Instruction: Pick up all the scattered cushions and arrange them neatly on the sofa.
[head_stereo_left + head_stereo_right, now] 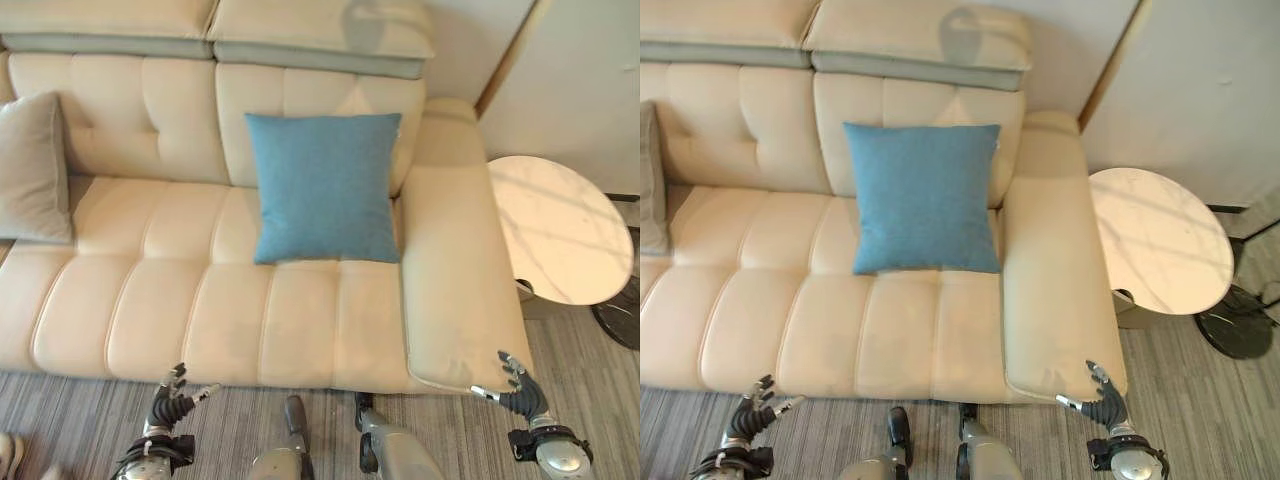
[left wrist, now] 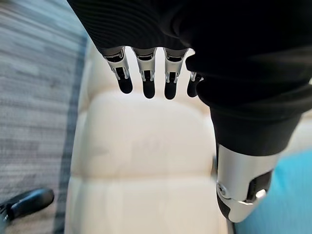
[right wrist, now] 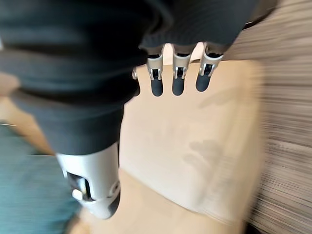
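A blue cushion (image 1: 324, 186) stands upright against the backrest of the cream leather sofa (image 1: 190, 310), right of the seat's middle. A grey cushion (image 1: 34, 168) leans at the sofa's far left. My left hand (image 1: 170, 400) hovers well above seat height in front of the seat edge, fingers relaxed and empty. My right hand (image 1: 518, 390) is at the front corner of the sofa's right arm section, also open and holding nothing. In the left wrist view its fingers (image 2: 148, 80) hang above the cream seat, with the blue cushion (image 2: 280, 195) at the edge.
A round pale side table (image 1: 560, 228) stands right of the sofa, with a dark round base (image 1: 622, 318) on the floor beside it. Striped grey carpet (image 1: 80, 420) runs along the sofa's front. A wall lies behind the table.
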